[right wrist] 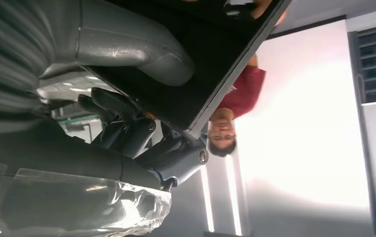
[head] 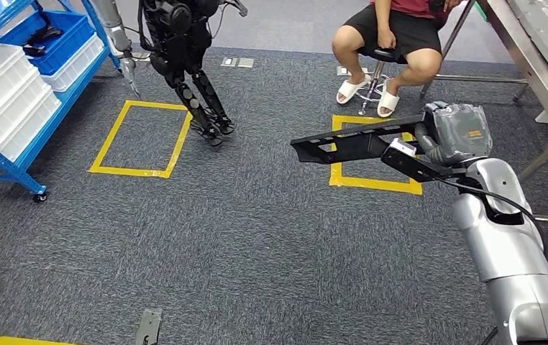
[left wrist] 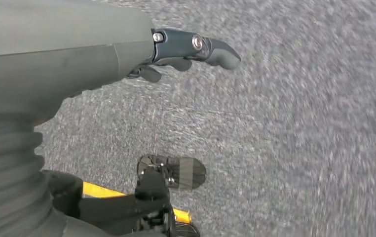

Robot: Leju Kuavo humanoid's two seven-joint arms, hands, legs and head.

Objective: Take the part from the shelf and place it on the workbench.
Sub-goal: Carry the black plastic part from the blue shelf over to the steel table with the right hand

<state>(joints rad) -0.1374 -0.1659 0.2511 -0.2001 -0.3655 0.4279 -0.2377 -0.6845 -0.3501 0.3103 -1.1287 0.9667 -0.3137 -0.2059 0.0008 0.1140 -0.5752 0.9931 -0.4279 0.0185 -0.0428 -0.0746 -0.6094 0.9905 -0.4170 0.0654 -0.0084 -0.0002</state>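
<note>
My right hand (head: 449,136), wrapped in its grey ribbed cover, is clenched around one end of the long flat black plastic part (head: 350,144), and I carry it out in front of me, roughly level, above the grey carpet (head: 257,237) and one of the yellow tape rectangles (head: 372,180) marked on it. In my right wrist view the thick grey thumb (right wrist: 146,54) lies across one face of the black panel while the darker fingers (right wrist: 127,128) curl against the other, so the part is pinched through its thickness; I judge that gripping it at the end leaves the free length clear to be laid flat once I reach a surface. My left hand (left wrist: 191,49) hangs down at my side over the carpet, fingers loosely apart and grasping nothing, presumably kept out of the way since one hand manages the load. The blue metal shelf rack (head: 12,93) with its white and blue bins stands off to my left, well apart from the part, so the pick looks done. The grey metal workbench (head: 537,65) stands at my far right, near my carrying arm, and I reckon the placing step remains. A seated person (head: 393,36) in a red shirt sits between me and the bench's far end, and another dark humanoid robot (head: 185,65) stands near the rack; both need room as I turn.
</note>
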